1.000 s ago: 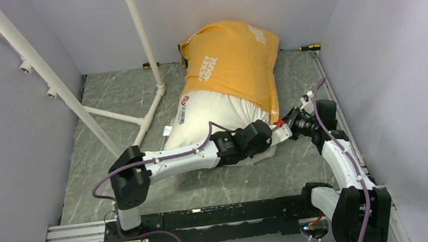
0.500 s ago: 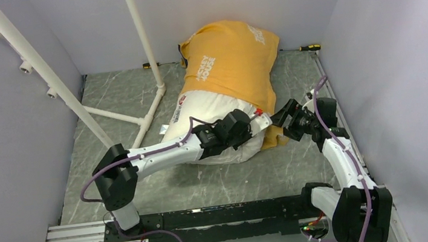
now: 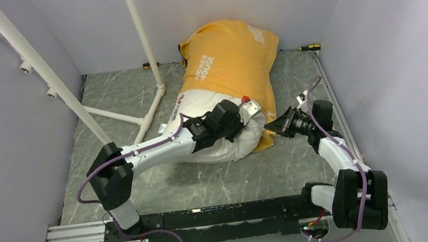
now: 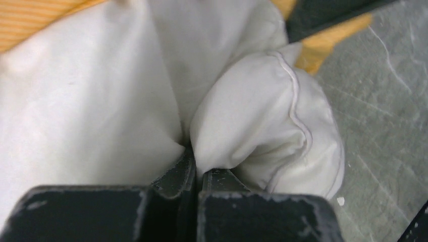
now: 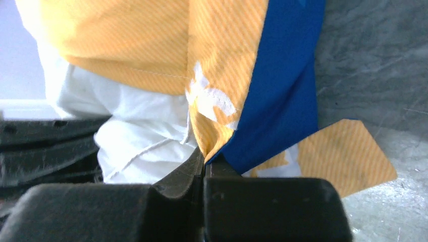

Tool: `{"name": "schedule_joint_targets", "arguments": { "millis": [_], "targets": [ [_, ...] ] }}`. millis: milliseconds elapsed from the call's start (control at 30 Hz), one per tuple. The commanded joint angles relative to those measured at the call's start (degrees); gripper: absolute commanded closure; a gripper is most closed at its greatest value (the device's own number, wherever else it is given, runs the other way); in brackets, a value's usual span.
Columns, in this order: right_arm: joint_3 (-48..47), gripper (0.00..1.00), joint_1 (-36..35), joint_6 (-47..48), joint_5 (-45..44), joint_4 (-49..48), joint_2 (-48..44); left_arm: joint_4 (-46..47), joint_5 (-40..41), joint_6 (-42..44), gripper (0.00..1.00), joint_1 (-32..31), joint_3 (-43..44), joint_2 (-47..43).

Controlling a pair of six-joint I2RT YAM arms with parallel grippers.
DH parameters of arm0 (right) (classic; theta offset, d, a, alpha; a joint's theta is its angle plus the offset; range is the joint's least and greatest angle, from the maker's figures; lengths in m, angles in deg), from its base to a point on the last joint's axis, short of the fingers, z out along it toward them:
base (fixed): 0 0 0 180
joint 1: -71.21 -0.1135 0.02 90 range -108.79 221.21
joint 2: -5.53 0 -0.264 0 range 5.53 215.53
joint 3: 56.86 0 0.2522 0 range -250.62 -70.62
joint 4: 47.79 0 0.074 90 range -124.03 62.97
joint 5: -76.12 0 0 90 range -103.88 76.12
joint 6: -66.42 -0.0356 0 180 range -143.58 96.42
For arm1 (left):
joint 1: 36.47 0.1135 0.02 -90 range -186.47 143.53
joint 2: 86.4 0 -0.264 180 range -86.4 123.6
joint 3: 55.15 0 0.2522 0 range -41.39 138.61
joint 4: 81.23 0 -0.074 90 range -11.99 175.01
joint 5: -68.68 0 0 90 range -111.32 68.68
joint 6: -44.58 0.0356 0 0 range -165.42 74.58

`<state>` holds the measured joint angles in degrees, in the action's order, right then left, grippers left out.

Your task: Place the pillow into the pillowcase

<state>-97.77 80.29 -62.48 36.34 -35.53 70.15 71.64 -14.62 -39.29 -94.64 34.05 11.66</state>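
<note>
At the pillowcase (image 5: pixel 227 50) mouth, left fingers (image 4: pixel 174 176) clamp pillow (image 4: pixel 267 116) fabric, right fingers (image 5: pixel 180 174) clamp the hem.

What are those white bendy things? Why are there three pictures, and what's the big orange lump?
Those are two robot arms, the left arm and the right arm, bolted to a grey table. Each ends in a two-finger pincher called a gripper. The big picture looks down from above. The other two come from little cameras on the wrists, so you see the fingers up close. The orange lump is a pillowcase with a white pillow partly inside, its near end sticking out. The left gripper is shut on the pillow. The right gripper is shut on the pillowcase's edge.
</note>
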Motion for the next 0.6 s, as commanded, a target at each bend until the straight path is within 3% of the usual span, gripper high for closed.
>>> {"name": "schedule_joint_targets", "arguments": {
  "millis": [0, 133, 367, 467, 567],
  "targets": [
    [-1.78, 1.00, -0.12, -1.80, 8.44, -3.59, -4.93, 4.24, 13.65, -4.04, 1.00, 6.33, 3.56, -0.19],
    [-5.11, 1.00, -0.16, -4.20, 12.39, 0.92, -10.30, 2.57, 26.45, -9.43, 1.00, 6.84, 16.04, 7.08],
    [-8.55, 1.00, -1.13, -4.03, 16.92, 9.29, -16.16, 6.00, 31.36, -8.33, 1.00, 6.88, 28.05, 14.54],
    [-11.11, 1.00, -2.28, -4.07, 14.39, 9.33, -17.95, 3.60, 31.48, -9.22, 1.00, 6.80, 33.05, 19.94],
    [-13.65, 1.00, -3.21, -9.90, 16.12, 2.62, -17.44, 4.05, 31.74, -8.07, 1.00, 7.24, 35.20, 23.14]
  ]
}}
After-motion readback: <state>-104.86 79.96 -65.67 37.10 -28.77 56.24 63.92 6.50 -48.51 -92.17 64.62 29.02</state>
